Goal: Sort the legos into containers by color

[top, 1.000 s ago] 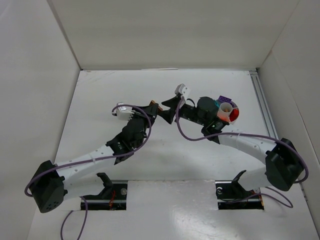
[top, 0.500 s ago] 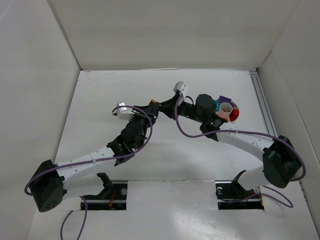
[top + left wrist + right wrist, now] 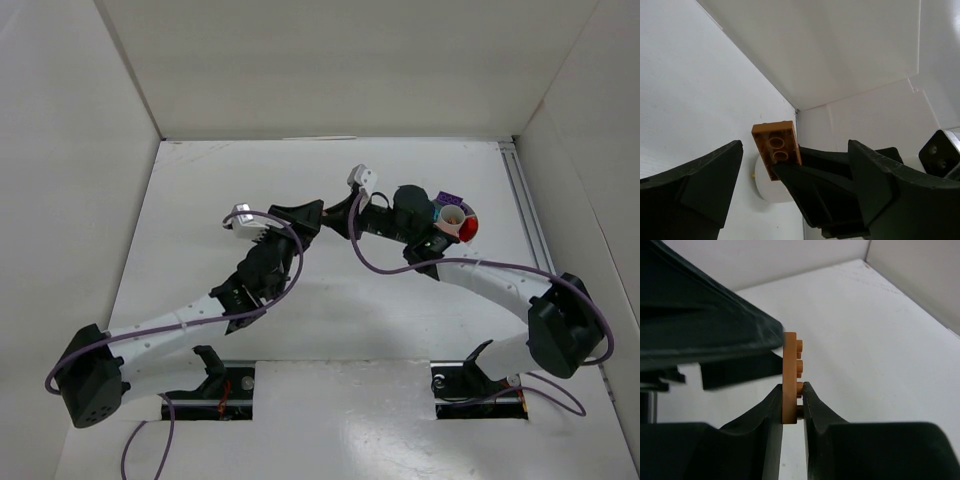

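A flat orange-brown lego (image 3: 790,371) stands on edge in mid-air, pinched at its lower end by my right gripper (image 3: 791,390), which is shut on it. In the left wrist view the same lego (image 3: 776,147) shows its hollow underside. My left gripper (image 3: 795,170) stands open around it, both fingers well clear of it. From above, the two grippers meet at the table's middle, left gripper (image 3: 305,215) and right gripper (image 3: 335,222); the lego is hidden there. The small round white bowl (image 3: 453,215) sits behind the right wrist.
Red (image 3: 468,230), teal (image 3: 433,210) and purple (image 3: 451,197) things crowd round the bowl, partly hidden by the right arm. White walls enclose the table on three sides. A metal rail (image 3: 525,200) runs along the right edge.
The right gripper has shut on the lego, and then the left gripper has opened and let it go. Both arms stay close together at mid-table.
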{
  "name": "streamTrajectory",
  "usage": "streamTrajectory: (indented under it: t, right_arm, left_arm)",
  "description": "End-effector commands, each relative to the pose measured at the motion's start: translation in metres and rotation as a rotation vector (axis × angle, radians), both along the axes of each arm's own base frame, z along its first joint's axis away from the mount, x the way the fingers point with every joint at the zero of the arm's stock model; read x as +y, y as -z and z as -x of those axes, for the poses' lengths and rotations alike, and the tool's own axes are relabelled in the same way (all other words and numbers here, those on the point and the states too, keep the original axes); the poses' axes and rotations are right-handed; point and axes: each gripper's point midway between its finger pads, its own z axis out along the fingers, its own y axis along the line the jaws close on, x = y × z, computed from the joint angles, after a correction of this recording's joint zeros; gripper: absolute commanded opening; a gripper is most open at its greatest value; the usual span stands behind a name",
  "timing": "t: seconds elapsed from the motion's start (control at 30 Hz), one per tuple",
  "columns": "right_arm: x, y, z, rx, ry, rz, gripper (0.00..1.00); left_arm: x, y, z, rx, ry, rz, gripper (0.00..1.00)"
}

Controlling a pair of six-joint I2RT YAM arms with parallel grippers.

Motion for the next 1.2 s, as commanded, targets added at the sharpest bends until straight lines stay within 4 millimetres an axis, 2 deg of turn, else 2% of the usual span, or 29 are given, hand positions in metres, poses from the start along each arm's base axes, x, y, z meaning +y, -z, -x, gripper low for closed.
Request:
streamTrajectory:
  t: [0.0,0.03,0.07,0.1,0.13,0.17,0.2,0.23,0.27,0.3,0.33,0.37,0.4,0.47,0.5,0.53,0.57,0.63,0.67,0.8,0.83,1.0,1.17]
  right_arm:
    - [-0.021,-0.024,-0.005,-0.080,0.013,0.047,0.00]
    - [-0.035,-0.013,-0.011,-0.048,0.038,0.103,0.00]
    - [-0.045,-0.017,-0.013,-0.099,0.050,0.145,0.00]
    - [-0.068,0.003,-0.019,-0.036,0.099,0.232,0.00]
    - [-0.072,-0.010,-0.023,-0.099,0.122,0.240,0.00]
    - [-0.100,-0.003,-0.030,-0.089,0.165,0.377,0.00]
    - [-0.139,0.030,-0.025,0.029,0.256,0.581,0.00]
    - [-0.153,0.007,-0.047,-0.053,0.354,0.623,0.00]
    - [-0.185,0.030,-0.030,0.054,0.373,0.815,0.00]
    - [-0.202,0.014,-0.037,0.026,0.427,0.909,0.00]
    - [-0.222,0.013,-0.035,0.057,0.487,0.995,0.00]
    - [-0.253,0.007,-0.035,0.072,0.610,1.112,0.00]
    - [-0.271,0.005,-0.029,0.112,0.655,1.177,0.00]
    - [-0.297,-0.003,-0.027,0.148,0.746,1.241,0.00]
    - [-0.305,-0.004,-0.023,0.165,0.756,1.265,0.00]
    - [-0.311,-0.003,-0.025,0.179,0.761,1.292,0.00]
    - [-0.328,0.006,-0.022,0.229,0.758,1.435,0.00]
    - [-0.333,0.011,-0.023,0.244,0.751,1.471,0.00]
    - [-0.337,0.014,-0.019,0.269,0.736,1.520,0.00]
    - [-0.345,0.030,-0.032,0.322,0.707,1.630,0.00]
    - [-0.344,0.034,-0.034,0.323,0.689,1.648,0.00]
    - [-0.343,0.050,-0.051,0.337,0.650,1.663,0.00]
    - [-0.346,0.049,-0.067,0.312,0.655,1.646,0.00]
  left_arm:
    - [0.017,-0.007,0.007,-0.015,-0.034,-0.029,0.83]
    - [0.023,-0.006,0.008,-0.006,-0.051,-0.040,0.86]
    - [0.028,-0.003,0.009,0.006,-0.066,-0.056,0.90]
    - [0.039,0.002,0.012,0.025,-0.093,-0.096,0.92]
    - [0.045,0.005,0.013,0.034,-0.107,-0.120,0.95]
    - [0.050,0.005,0.015,0.042,-0.119,-0.133,0.97]
    - [0.058,0.008,0.017,0.065,-0.128,-0.166,0.99]
    - [0.059,0.010,0.019,0.072,-0.118,-0.177,0.99]
    - [0.064,0.013,0.018,0.067,-0.119,-0.236,0.99]
    - [0.066,0.017,0.017,0.068,-0.112,-0.287,0.99]
    - [0.072,0.023,0.017,0.090,-0.119,-0.343,0.99]
    - [0.081,0.027,0.012,0.116,-0.151,-0.371,0.99]
    - [0.086,0.034,0.010,0.143,-0.166,-0.402,0.99]
    - [0.094,0.057,0.006,0.228,-0.165,-0.489,0.99]
    - [0.103,0.056,-0.001,0.252,-0.187,-0.494,0.99]
    - [0.106,0.063,-0.002,0.275,-0.176,-0.524,0.99]
    - [0.109,0.071,-0.007,0.299,-0.146,-0.528,0.99]
    - [0.106,0.070,-0.008,0.283,-0.134,-0.525,0.99]
    - [0.109,0.078,-0.009,0.288,-0.140,-0.540,0.99]
    - [0.104,0.078,-0.012,0.267,-0.102,-0.527,0.99]
    - [0.108,0.078,-0.014,0.270,-0.115,-0.525,0.99]
    - [0.114,0.087,-0.016,0.299,-0.116,-0.544,0.99]
    - [0.117,0.095,-0.017,0.312,-0.114,-0.545,0.99]
